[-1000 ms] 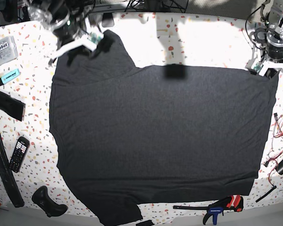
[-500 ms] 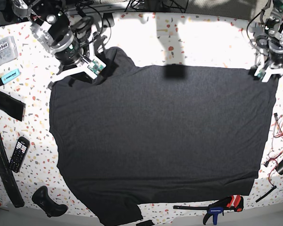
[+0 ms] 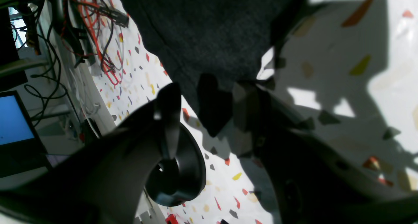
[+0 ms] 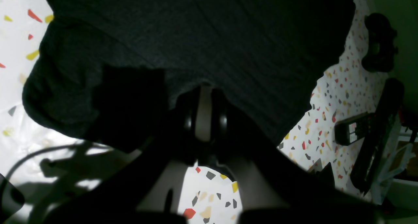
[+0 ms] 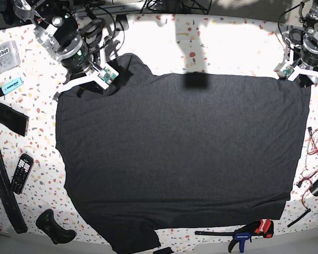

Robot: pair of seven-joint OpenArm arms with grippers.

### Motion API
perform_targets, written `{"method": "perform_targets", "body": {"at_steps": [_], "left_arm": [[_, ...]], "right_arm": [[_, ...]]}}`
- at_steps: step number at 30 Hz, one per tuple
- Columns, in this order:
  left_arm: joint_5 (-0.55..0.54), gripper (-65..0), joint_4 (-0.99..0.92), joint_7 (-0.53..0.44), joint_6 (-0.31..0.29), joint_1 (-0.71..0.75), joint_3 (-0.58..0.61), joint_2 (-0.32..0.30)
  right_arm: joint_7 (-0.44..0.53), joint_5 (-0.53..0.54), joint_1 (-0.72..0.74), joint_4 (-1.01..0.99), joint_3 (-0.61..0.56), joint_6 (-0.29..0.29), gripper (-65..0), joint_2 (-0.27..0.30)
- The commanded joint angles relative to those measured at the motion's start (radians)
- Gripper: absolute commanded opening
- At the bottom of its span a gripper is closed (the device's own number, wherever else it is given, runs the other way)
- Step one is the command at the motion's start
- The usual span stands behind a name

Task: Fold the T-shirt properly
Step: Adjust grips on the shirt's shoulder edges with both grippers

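You have one T-shirt (image 5: 180, 159), one remote (image 5: 21, 173), one blue highlighter (image 5: 9, 86), one black game controller (image 5: 54, 226), one clamp (image 5: 247, 234) with an orange-and-blue handle, one clear LeRobot box (image 5: 2, 56), and two robot arms, the left arm (image 5: 306, 45) and the right arm (image 5: 69, 45).

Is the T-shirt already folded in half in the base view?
No. The T-shirt lies spread flat in a single layer across the table, with no edge turned over onto the body.
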Motion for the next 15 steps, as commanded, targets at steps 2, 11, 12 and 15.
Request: {"method": "perform_targets", "body": {"at_steps": [2,11,12,15], "left_arm": [[0.046,-39.0,0.011,0.087,0.007,0.005,-0.004,-0.016],[0.045,-39.0,0.175,-0.089,0.053,0.172,-0.004,-0.078],[0.045,-39.0,0.182,-0.131,0.053,0.180,-0.004,-0.078],[0.045,-39.0,0.182,-0.166,0.053,0.175,-0.004,-0.078]], "right_arm": [[0.016,-0.013,0.004,0.019,0.007,-0.004,-65.0,0.009],[0.015,-0.013,0.005,0.019,0.007,-0.004,-65.0,0.009],[0.015,-0.013,0.005,0.019,0.007,-0.004,-65.0,0.009],[0.015,-0.013,0.004,0.019,0.007,-0.004,-65.0,0.008]]}}
